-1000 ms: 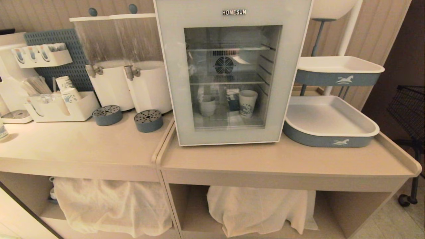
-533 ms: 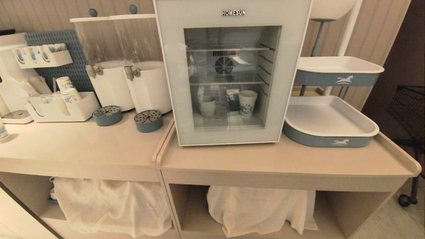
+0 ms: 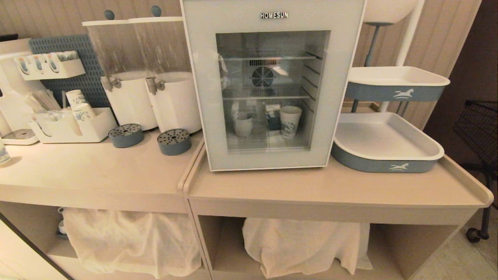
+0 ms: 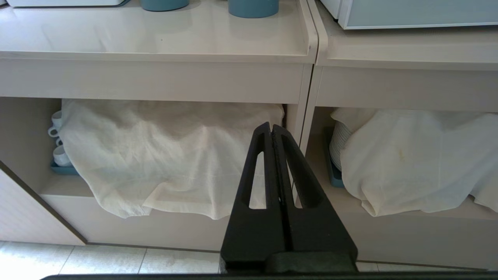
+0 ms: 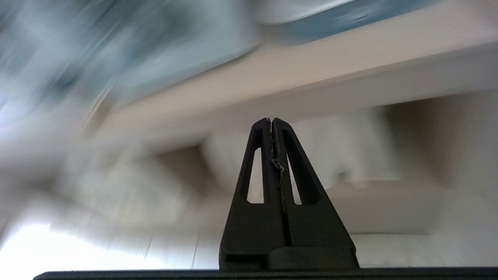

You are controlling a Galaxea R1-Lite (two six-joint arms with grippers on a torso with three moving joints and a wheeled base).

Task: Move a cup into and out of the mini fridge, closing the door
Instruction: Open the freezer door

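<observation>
The white mini fridge marked HOMESUN stands on the right-hand counter, and its glass-windowed door is closed. Through the glass, a small squat white cup sits on the fridge floor at the left, with taller blue-patterned paper cups to its right. Neither arm shows in the head view. My left gripper is shut and empty, low in front of the cloth-covered shelf under the counter. My right gripper is shut and empty below the counter edge, with blurred surroundings.
Two white drink dispensers and two blue drip cups stand left of the fridge. A blue-and-white tray lies right of it, with another above. White cloths cover the lower shelves. White handled cups peek out beside one cloth.
</observation>
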